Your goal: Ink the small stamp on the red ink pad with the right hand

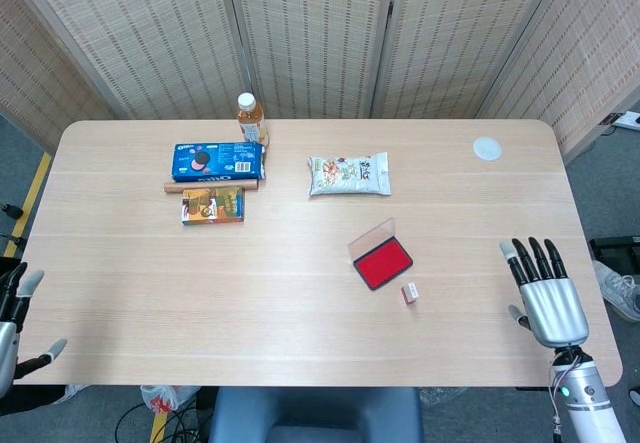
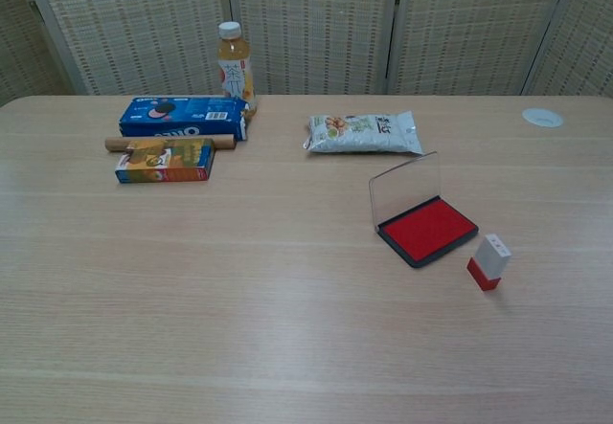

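Note:
The small stamp (image 1: 409, 292) (image 2: 488, 261), white with a red base, stands upright on the table just right of and nearer than the red ink pad (image 1: 382, 262) (image 2: 427, 230). The pad lies open, its clear lid (image 2: 404, 188) raised at the back. My right hand (image 1: 545, 293) is open with its fingers spread, empty, over the table's near right edge, well right of the stamp. My left hand (image 1: 10, 313) shows only partly at the far left edge, off the table, fingers apart and empty. Neither hand appears in the chest view.
At the back left stand a tea bottle (image 1: 250, 117), a blue cookie box (image 1: 218, 160), a wooden stick (image 1: 180, 187) and a small orange box (image 1: 213, 205). A snack bag (image 1: 348, 174) lies mid-back. A white round lid (image 1: 487, 148) sits at the far right.

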`<action>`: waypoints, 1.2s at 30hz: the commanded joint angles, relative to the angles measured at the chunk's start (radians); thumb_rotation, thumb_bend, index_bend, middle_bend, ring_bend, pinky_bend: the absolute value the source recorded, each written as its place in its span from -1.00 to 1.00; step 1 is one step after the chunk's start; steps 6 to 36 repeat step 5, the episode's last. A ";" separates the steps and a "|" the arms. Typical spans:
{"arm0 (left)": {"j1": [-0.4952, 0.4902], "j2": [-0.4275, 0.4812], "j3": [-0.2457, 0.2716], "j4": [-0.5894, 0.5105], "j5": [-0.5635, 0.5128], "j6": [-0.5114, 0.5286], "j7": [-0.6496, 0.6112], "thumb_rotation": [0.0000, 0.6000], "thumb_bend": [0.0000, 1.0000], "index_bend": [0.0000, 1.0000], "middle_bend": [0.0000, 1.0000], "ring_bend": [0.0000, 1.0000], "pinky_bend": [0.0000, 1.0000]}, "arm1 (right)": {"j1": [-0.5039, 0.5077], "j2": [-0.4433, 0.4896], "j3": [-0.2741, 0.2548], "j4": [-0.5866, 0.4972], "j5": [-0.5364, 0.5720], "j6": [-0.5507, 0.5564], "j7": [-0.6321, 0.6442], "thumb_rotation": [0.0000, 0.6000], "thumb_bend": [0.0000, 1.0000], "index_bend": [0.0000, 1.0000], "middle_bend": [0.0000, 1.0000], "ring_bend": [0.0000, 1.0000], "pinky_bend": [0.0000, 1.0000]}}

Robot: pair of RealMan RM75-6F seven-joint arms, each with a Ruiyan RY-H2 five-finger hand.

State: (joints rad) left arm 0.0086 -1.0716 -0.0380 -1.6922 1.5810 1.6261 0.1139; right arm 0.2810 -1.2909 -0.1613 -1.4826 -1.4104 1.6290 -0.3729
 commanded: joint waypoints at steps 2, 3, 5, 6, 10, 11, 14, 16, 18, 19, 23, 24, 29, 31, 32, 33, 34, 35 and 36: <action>-0.003 -0.002 0.001 0.001 0.000 -0.004 0.004 1.00 -0.80 -0.89 -0.99 -1.00 -0.46 | -0.015 0.028 0.014 -0.027 -0.012 -0.028 0.036 1.00 -0.82 -1.00 -0.87 -0.99 -0.95; -0.004 -0.004 0.001 0.002 -0.001 -0.007 0.007 1.00 -0.80 -0.89 -0.99 -1.00 -0.46 | -0.019 0.033 0.020 -0.029 -0.012 -0.036 0.037 1.00 -0.82 -1.00 -0.86 -0.99 -0.95; -0.008 -0.006 0.001 0.002 -0.003 -0.014 0.012 1.00 -0.80 -0.89 -0.99 -1.00 -0.46 | -0.023 0.037 0.027 -0.033 -0.016 -0.045 0.037 1.00 -0.82 -1.00 -0.87 -0.99 -0.95; -0.008 -0.006 0.001 0.002 -0.003 -0.014 0.012 1.00 -0.80 -0.89 -0.99 -1.00 -0.46 | -0.023 0.037 0.027 -0.033 -0.016 -0.045 0.037 1.00 -0.82 -1.00 -0.87 -0.99 -0.95; -0.008 -0.006 0.001 0.002 -0.003 -0.014 0.012 1.00 -0.80 -0.89 -0.99 -1.00 -0.46 | -0.023 0.037 0.027 -0.033 -0.016 -0.045 0.037 1.00 -0.82 -1.00 -0.87 -0.99 -0.95; -0.008 -0.006 0.001 0.002 -0.003 -0.014 0.012 1.00 -0.80 -0.89 -0.99 -1.00 -0.46 | -0.023 0.037 0.027 -0.033 -0.016 -0.045 0.037 1.00 -0.82 -1.00 -0.87 -0.99 -0.95; -0.008 -0.006 0.001 0.002 -0.003 -0.014 0.012 1.00 -0.80 -0.89 -0.99 -1.00 -0.46 | -0.023 0.037 0.027 -0.033 -0.016 -0.045 0.037 1.00 -0.82 -1.00 -0.87 -0.99 -0.95; -0.008 -0.006 0.001 0.002 -0.003 -0.014 0.012 1.00 -0.80 -0.89 -0.99 -1.00 -0.46 | -0.023 0.037 0.027 -0.033 -0.016 -0.045 0.037 1.00 -0.82 -1.00 -0.87 -0.99 -0.95; -0.008 -0.006 0.001 0.002 -0.003 -0.014 0.012 1.00 -0.80 -0.89 -0.99 -1.00 -0.46 | -0.023 0.037 0.027 -0.033 -0.016 -0.045 0.037 1.00 -0.82 -1.00 -0.87 -0.99 -0.95; -0.008 -0.006 0.001 0.002 -0.003 -0.014 0.012 1.00 -0.80 -0.89 -0.99 -1.00 -0.46 | -0.023 0.037 0.027 -0.033 -0.016 -0.045 0.037 1.00 -0.82 -1.00 -0.87 -0.99 -0.95; -0.008 -0.006 0.001 0.002 -0.003 -0.014 0.012 1.00 -0.80 -0.89 -0.99 -1.00 -0.46 | -0.023 0.037 0.027 -0.033 -0.016 -0.045 0.037 1.00 -0.82 -1.00 -0.87 -0.99 -0.95; -0.008 -0.006 0.001 0.002 -0.003 -0.014 0.012 1.00 -0.80 -0.89 -0.99 -1.00 -0.46 | -0.023 0.037 0.027 -0.033 -0.016 -0.045 0.037 1.00 -0.82 -1.00 -0.87 -0.99 -0.95; -0.008 -0.006 0.001 0.002 -0.003 -0.014 0.012 1.00 -0.80 -0.89 -0.99 -1.00 -0.46 | -0.023 0.037 0.027 -0.033 -0.016 -0.045 0.037 1.00 -0.82 -1.00 -0.87 -0.99 -0.95; -0.008 -0.006 0.001 0.002 -0.003 -0.014 0.012 1.00 -0.80 -0.89 -0.99 -1.00 -0.46 | -0.023 0.037 0.027 -0.033 -0.016 -0.045 0.037 1.00 -0.82 -1.00 -0.87 -0.99 -0.95; -0.008 -0.006 0.001 0.002 -0.003 -0.014 0.012 1.00 -0.80 -0.89 -0.99 -1.00 -0.46 | -0.023 0.037 0.027 -0.033 -0.016 -0.045 0.037 1.00 -0.82 -1.00 -0.87 -0.99 -0.95; -0.008 -0.006 0.001 0.002 -0.003 -0.014 0.012 1.00 -0.80 -0.89 -0.99 -1.00 -0.46 | -0.023 0.037 0.027 -0.033 -0.016 -0.045 0.037 1.00 -0.82 -1.00 -0.87 -0.99 -0.95; -0.008 -0.006 0.001 0.002 -0.003 -0.014 0.012 1.00 -0.80 -0.89 -0.99 -1.00 -0.46 | -0.023 0.037 0.027 -0.033 -0.016 -0.045 0.037 1.00 -0.82 -1.00 -0.87 -0.99 -0.95; -0.008 -0.006 0.001 0.002 -0.003 -0.014 0.012 1.00 -0.80 -0.89 -0.99 -1.00 -0.46 | -0.023 0.037 0.027 -0.033 -0.016 -0.045 0.037 1.00 -0.82 -1.00 -0.87 -0.99 -0.95; -0.008 -0.006 0.001 0.002 -0.003 -0.014 0.012 1.00 -0.80 -0.89 -0.99 -1.00 -0.46 | -0.023 0.037 0.027 -0.033 -0.016 -0.045 0.037 1.00 -0.82 -1.00 -0.87 -0.99 -0.95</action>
